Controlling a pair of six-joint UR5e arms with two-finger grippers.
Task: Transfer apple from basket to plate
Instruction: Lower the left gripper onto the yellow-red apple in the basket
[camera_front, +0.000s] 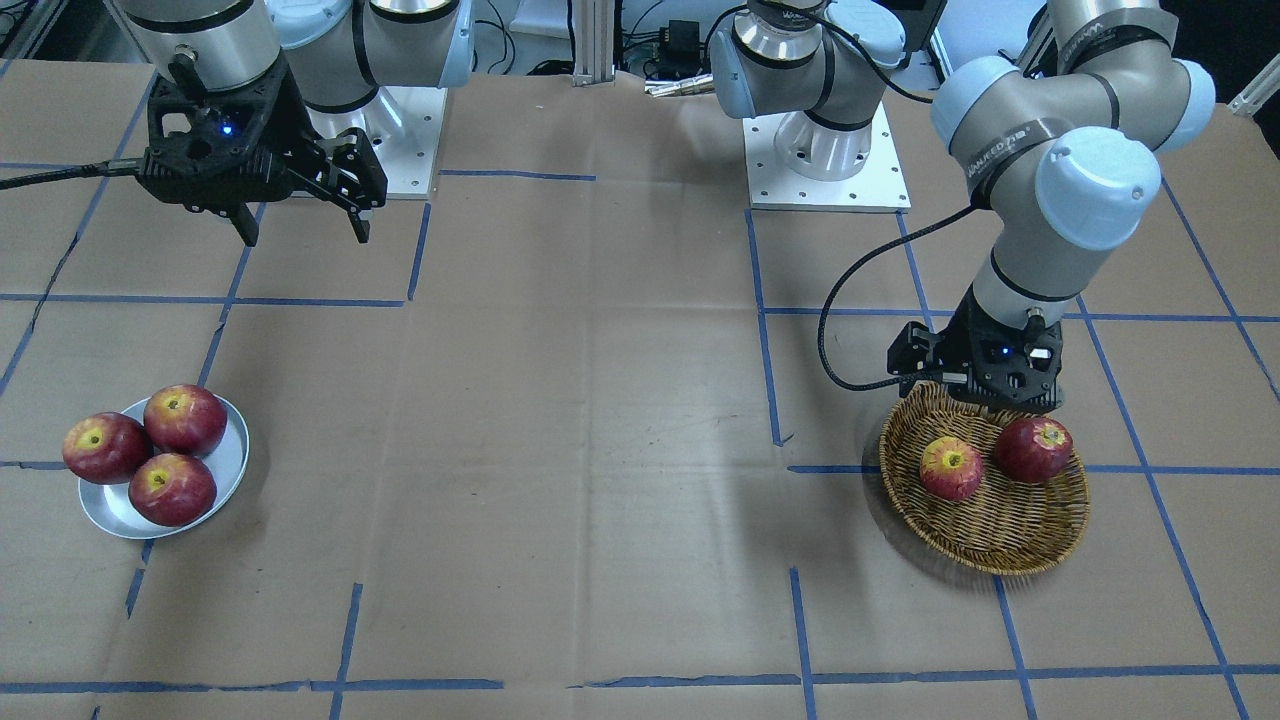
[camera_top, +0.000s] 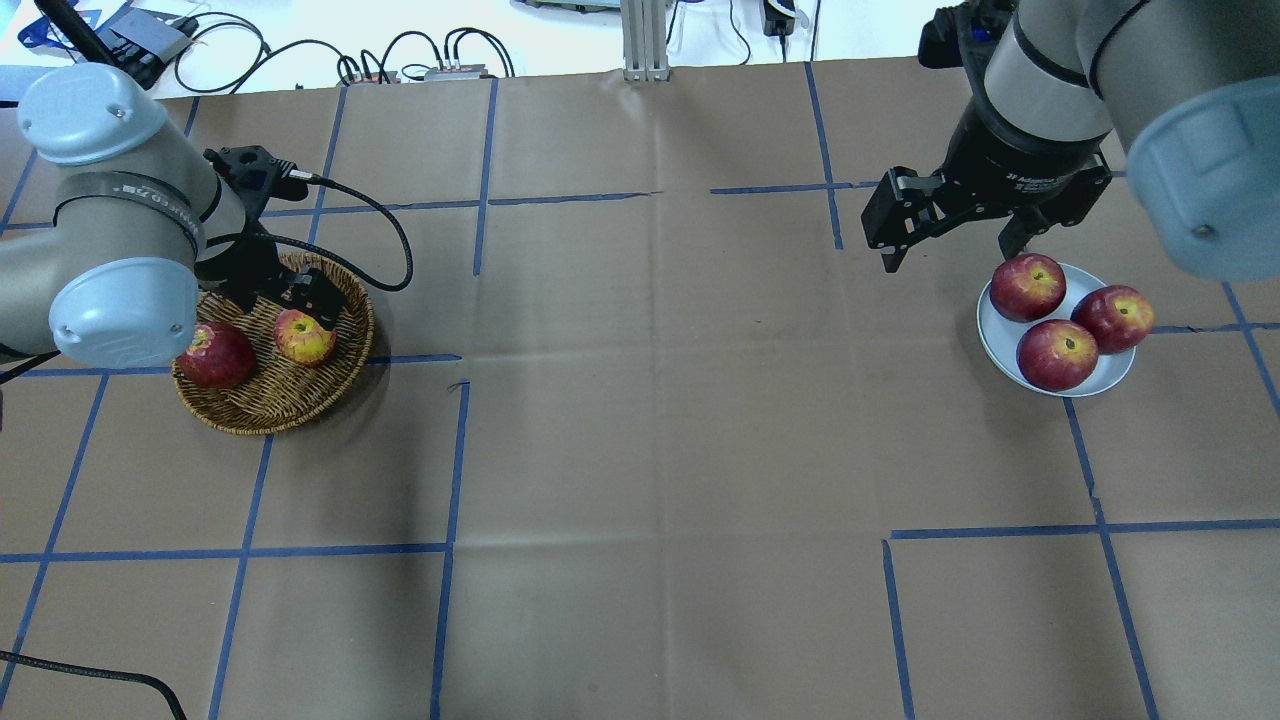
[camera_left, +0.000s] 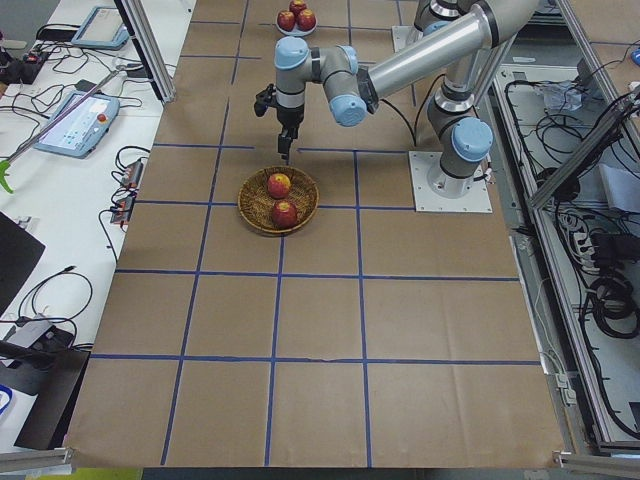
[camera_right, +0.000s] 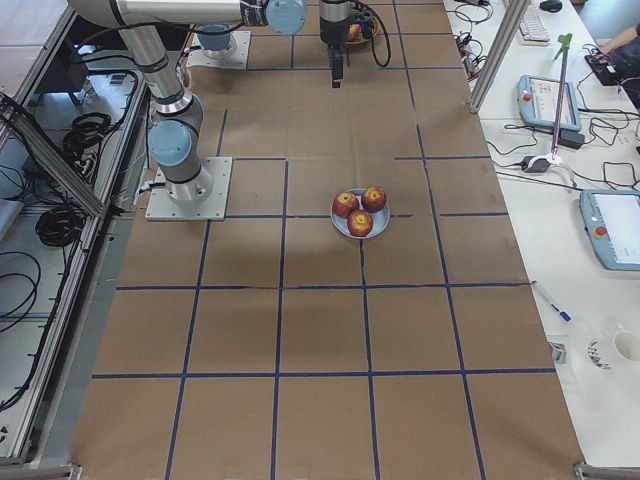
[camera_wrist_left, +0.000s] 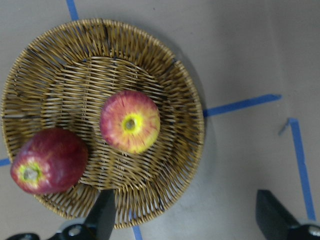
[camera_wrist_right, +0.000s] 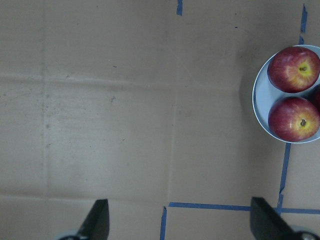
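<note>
The pale apple (camera_wrist_left: 130, 121) with a yellow-orange stem patch lies in the wicker basket (camera_wrist_left: 50, 50), beside a dark red apple (camera_wrist_left: 49, 161). It also shows in the overhead view (camera_top: 304, 337) and the front view (camera_front: 950, 468). My left gripper (camera_wrist_left: 187, 215) is open and empty. It hovers over the basket's rim (camera_top: 270, 410), just beside the pale apple and not touching it. The metal plate (camera_top: 1112, 374) holds three deep red apples. My right gripper (camera_top: 945, 255) is open and empty, above the table beside the plate (camera_wrist_right: 260, 100).
The table is covered in brown paper with a grid of blue tape lines. The two arm bases (camera_front: 825, 150) stand at the robot's edge of the table. A black cable (camera_top: 380, 225) loops from the left wrist over the table near the basket.
</note>
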